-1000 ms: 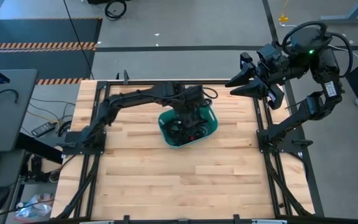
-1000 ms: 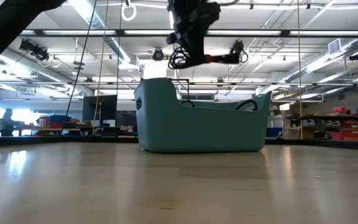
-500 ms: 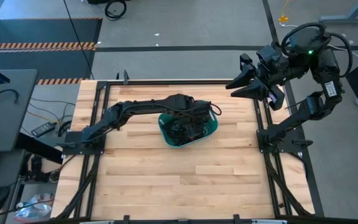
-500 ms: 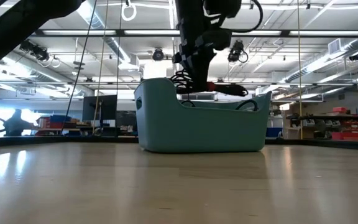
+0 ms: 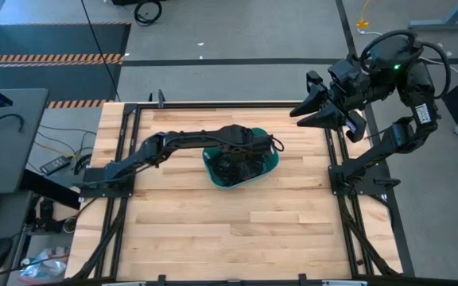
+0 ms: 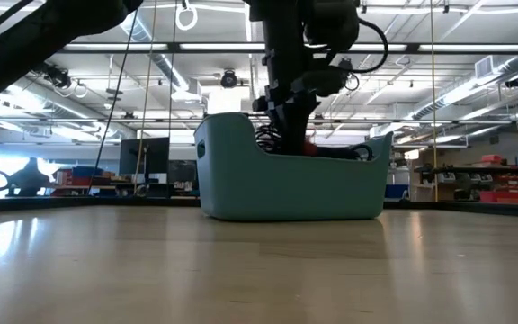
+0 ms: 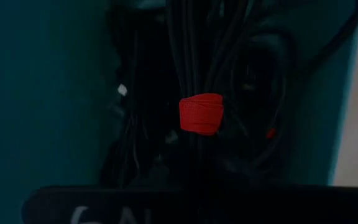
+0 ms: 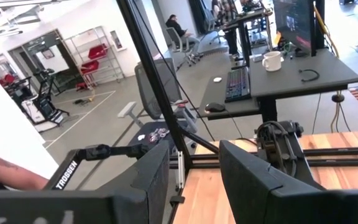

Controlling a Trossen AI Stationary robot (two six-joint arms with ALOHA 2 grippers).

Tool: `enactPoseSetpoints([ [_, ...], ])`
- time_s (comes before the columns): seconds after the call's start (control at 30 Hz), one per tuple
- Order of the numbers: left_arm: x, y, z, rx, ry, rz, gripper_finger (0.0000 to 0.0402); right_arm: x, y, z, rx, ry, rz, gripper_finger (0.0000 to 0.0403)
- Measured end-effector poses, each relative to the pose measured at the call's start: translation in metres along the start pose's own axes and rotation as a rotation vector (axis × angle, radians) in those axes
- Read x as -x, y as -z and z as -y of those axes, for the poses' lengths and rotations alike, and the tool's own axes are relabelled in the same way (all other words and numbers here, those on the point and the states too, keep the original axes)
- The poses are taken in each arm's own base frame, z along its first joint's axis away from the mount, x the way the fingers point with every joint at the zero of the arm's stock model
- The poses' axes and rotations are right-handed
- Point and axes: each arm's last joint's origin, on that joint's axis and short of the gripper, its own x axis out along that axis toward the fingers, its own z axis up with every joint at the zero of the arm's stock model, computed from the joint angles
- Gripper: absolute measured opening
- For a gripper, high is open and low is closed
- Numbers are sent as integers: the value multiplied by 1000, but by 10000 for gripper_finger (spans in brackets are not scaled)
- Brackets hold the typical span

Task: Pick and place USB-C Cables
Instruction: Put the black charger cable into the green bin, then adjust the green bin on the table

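My left gripper has come down into the teal bin. 1 s ago it hung clear above the rim with a cable bundle dangling under it; half a second ago the bundle was at rim level; now in the low view the fingers are below the rim line and only a bit of coil and a red tie show over the edge. From above, my left arm has stretched flatter and reaches over the bin's middle.

Left fingers are pinched nearly together on the cable bundle, the one with the red tie; the wrist view shows its strands running straight down into the fingers, with teal wall either side. So the bundle is inside the bin, not yet let go. More black cables lie heaped in the bin under it.

My read: this is the place step, about done on the lowering. Next I'd spread the fingers and lift straight out. Risk: strands snagging on the fingers or on the pile and riding back up.

My right gripper waits raised off the table's far right corner, fingers apart, nothing between them. It hasn't moved across the 3 moments.

No cables on the tabletop that I can see.
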Motion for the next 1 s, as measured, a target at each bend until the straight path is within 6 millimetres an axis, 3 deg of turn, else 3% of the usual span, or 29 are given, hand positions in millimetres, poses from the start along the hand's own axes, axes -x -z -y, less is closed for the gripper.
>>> enactPoseSetpoints([
  [0.37, -14, -2, 3, -15, 7, -12, 33, 0, 0, -1, 4, -23, -7, 146],
  [0.7, -14, -2, 2, -18, 7, -12, 158, 0, 0, -1, 7, -24, -7, 146],
  [0.83, -11, -2, 1, -37, 9, -8, 182, 0, 0, -1, 7, -24, -7, 146],
  [1.0, 10, -1, -1, -37, 21, 36, 193, 0, 0, -1, 21, -24, -7, 146],
])
